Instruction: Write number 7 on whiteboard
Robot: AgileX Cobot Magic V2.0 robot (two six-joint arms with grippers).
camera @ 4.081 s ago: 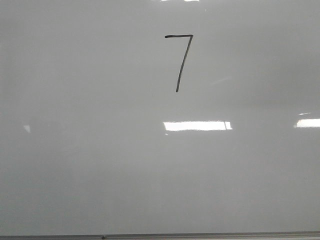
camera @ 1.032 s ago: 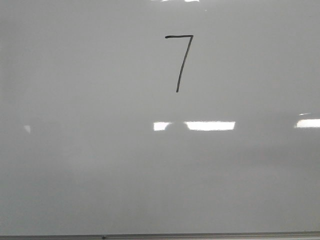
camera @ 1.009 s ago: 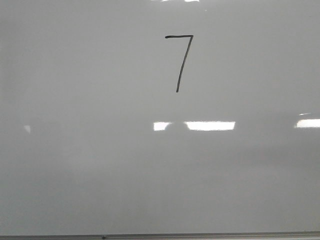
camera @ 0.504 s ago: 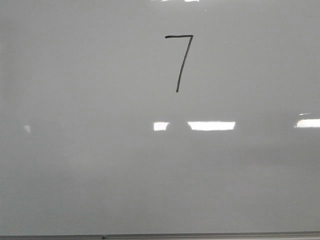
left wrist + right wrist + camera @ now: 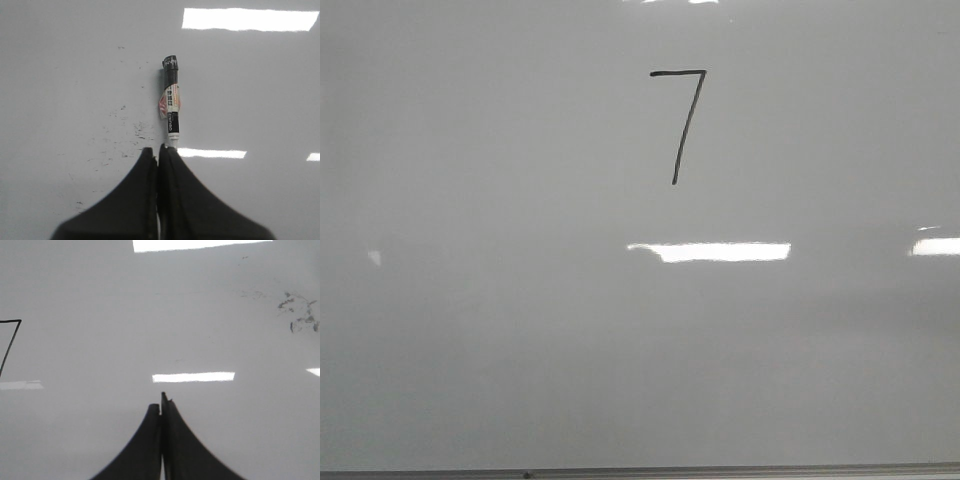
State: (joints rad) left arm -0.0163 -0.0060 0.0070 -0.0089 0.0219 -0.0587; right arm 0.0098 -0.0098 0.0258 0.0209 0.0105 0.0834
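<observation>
The whiteboard (image 5: 520,330) fills the front view. A thin black number 7 (image 5: 687,130) is drawn on its upper middle. Neither gripper shows in the front view. In the left wrist view my left gripper (image 5: 156,149) is shut, its jaws pressed together. A black-and-white marker (image 5: 171,100) lies on the board (image 5: 75,75) just past the fingertips, and its near end is hidden behind one finger. In the right wrist view my right gripper (image 5: 161,402) is shut and empty over the board (image 5: 100,290). Part of the 7 (image 5: 13,340) shows at the view's edge.
A thin metal edge (image 5: 640,471) runs along the board's bottom. Bright glare patches (image 5: 720,252) lie below the 7. Dark ink smudges (image 5: 135,130) mark the board by the marker, and more smudges (image 5: 300,315) show in the right wrist view.
The 7 has not changed. The glare patch below it was split by a dark gap half a second ago and is now one whole strip.
</observation>
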